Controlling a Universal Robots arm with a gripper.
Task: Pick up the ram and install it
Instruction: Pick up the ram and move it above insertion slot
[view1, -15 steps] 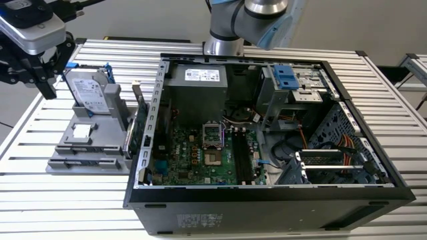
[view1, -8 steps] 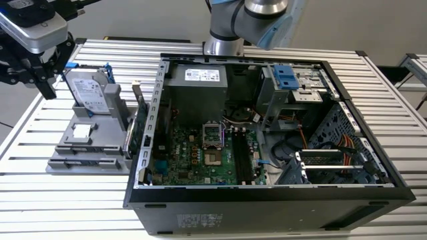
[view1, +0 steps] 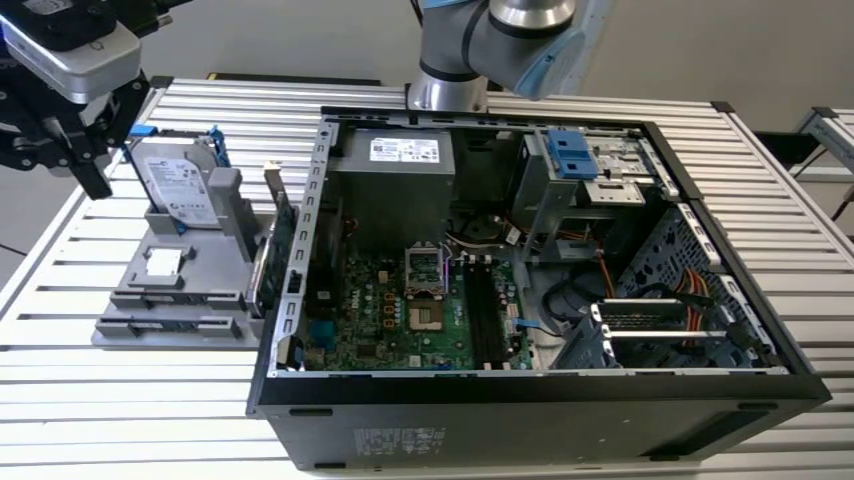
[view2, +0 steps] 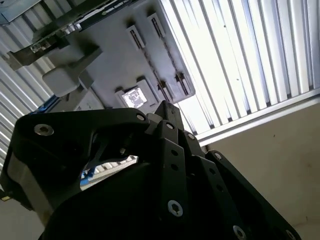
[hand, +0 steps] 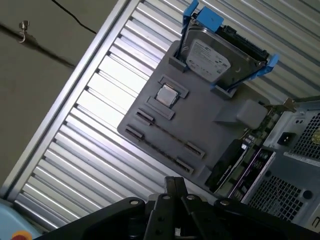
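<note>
Pincer (view1: 64, 160) hangs at ten o'clock in the exterior view, off the far corner of the grey holder, with nothing in it that I can see; it is clenched. Under everything runs the slatted bench (view1: 120, 400). On it lies the open computer case (view1: 534, 400), and at nine o'clock from the case, close against its wall, sits the grey holder (view1: 160, 300). A hard drive (view1: 176, 180) with blue rails stands propped at the holder's far end, just beside the pincer. A green expansion card (view1: 278, 215) stands on edge along the holder's three o'clock side, and the ram (view1: 260, 275), as far as I can judge, is the two thin sticks on edge side by side in the long slots at the holder's near end.

That closeness looks like the main hazard: a descent slightly off line could catch the wrong board, or both. A low sideways pass could clip the hard drive. Being thin, the ram could also tilt if it is taken off-centre, then meet the memory slots (view1: 478, 315) askew and jam
</note>
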